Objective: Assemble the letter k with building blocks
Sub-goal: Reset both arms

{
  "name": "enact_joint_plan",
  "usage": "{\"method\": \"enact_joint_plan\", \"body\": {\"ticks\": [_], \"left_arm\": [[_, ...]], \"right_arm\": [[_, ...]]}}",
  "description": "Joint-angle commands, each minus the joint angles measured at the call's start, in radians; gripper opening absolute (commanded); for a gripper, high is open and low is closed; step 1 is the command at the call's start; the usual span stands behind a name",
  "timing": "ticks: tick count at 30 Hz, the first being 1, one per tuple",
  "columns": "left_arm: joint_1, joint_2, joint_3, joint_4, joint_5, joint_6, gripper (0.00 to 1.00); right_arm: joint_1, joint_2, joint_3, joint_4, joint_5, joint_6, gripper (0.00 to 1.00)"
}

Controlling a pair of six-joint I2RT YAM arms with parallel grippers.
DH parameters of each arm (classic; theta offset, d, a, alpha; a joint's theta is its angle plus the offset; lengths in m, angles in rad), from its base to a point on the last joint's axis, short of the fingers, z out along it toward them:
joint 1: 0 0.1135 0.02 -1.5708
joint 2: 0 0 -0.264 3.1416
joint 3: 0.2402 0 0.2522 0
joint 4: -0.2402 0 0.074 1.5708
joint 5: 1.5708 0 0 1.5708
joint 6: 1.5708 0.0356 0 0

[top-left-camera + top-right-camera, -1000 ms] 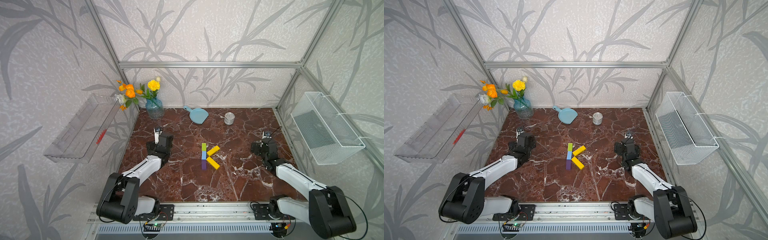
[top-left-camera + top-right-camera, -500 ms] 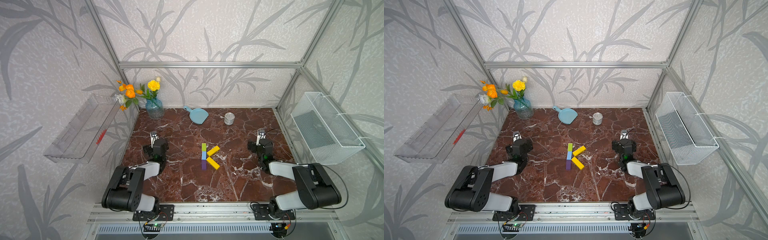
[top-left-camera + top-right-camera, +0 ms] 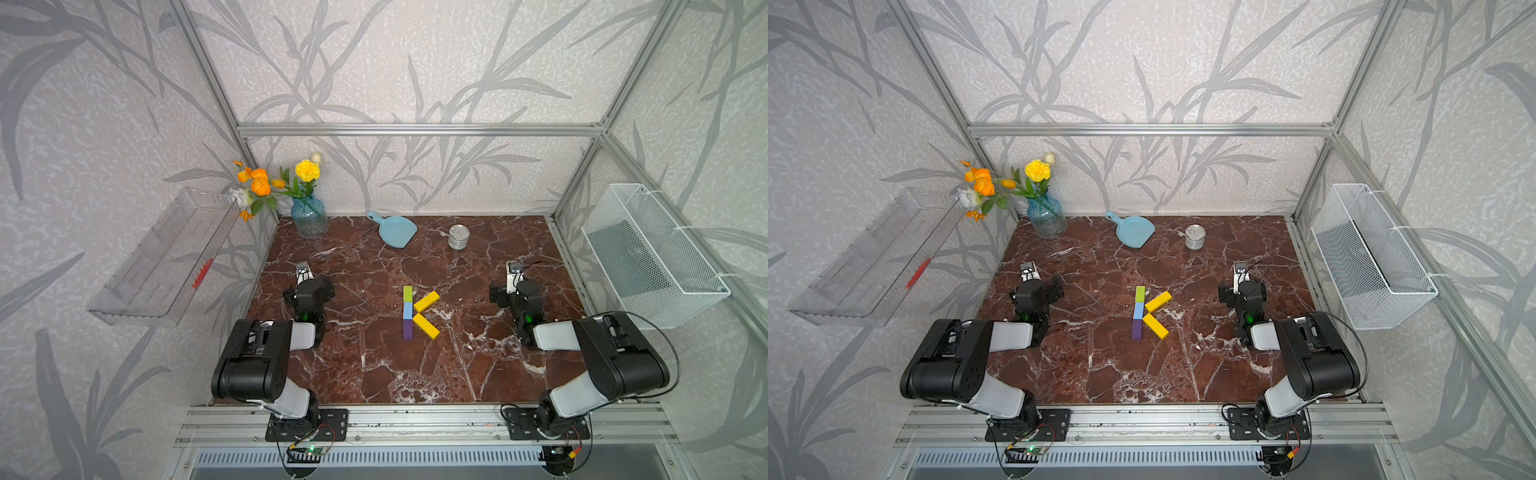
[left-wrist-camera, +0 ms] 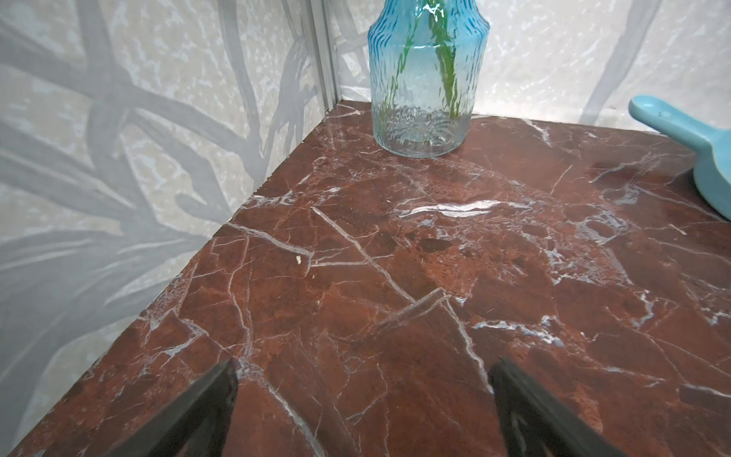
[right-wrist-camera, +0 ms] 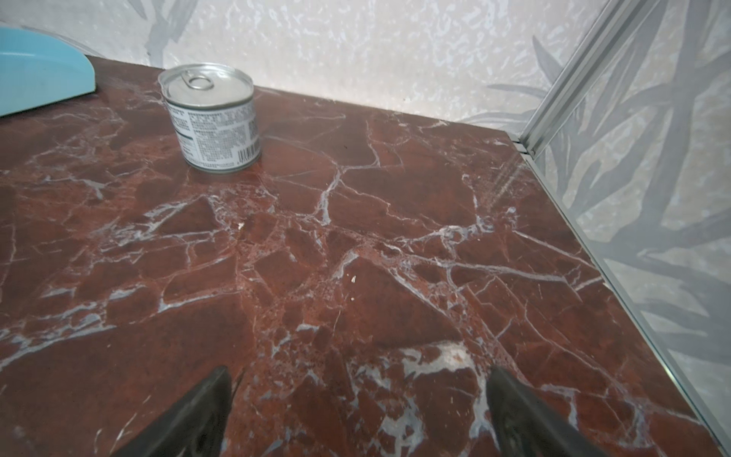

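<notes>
Neither wrist view shows the letter k [image 3: 1139,311]; it appears only in both top views, small, lying flat near the middle of the desk [image 3: 478,374] between the two arms and touched by neither. Its straight stroke runs lime green block [image 3: 407,293], light blue block [image 3: 407,310], purple block [image 3: 407,329] end to end, the purple nearest the arm bases and dark against the red-brown marble. The upper yellow bar [image 3: 427,301] and lower yellow bar [image 3: 426,326] slant away toward the right arm's side; whether their inner ends quite touch the stroke is too fine to tell. The left pincer [image 4: 366,366] shows only two dark fingertips, cut off by the frame edge, spread wide over bare desk with nothing between them. The right pincer [image 5: 360,374] is likewise spread and empty. From above, both pincers are mostly hidden under their black wrist housings. The glass vase [image 4: 427,79] loses its neck at the frame edge, and the light blue dustpan [image 4: 692,134] is cropped to handle and part of the pan. The silver tin can [image 5: 213,122] stands upright with its pull tab in place; its label carries blocks of tiny print and a barcode, none of it legible. A small red item [image 3: 202,272] in the clear wall tray [image 3: 166,257] cannot be identified.
</notes>
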Motion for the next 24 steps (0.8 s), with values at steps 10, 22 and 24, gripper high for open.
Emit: {"method": "enact_joint_plan", "body": {"ticks": [10,22,24], "left_arm": [[-0.002,-0.010,0.003,0.001,0.014,-0.004,1.00],[0.000,-0.009,0.004,-0.001,0.013,-0.004,1.00],[0.000,-0.008,0.005,0.000,0.013,-0.004,1.00]], "right_arm": [[-0.004,-0.019,0.015,-0.014,-0.018,-0.008,0.99],[-0.004,-0.019,0.014,-0.015,-0.018,-0.007,0.99],[-0.003,-0.019,0.015,-0.015,-0.018,-0.007,0.99]]}}
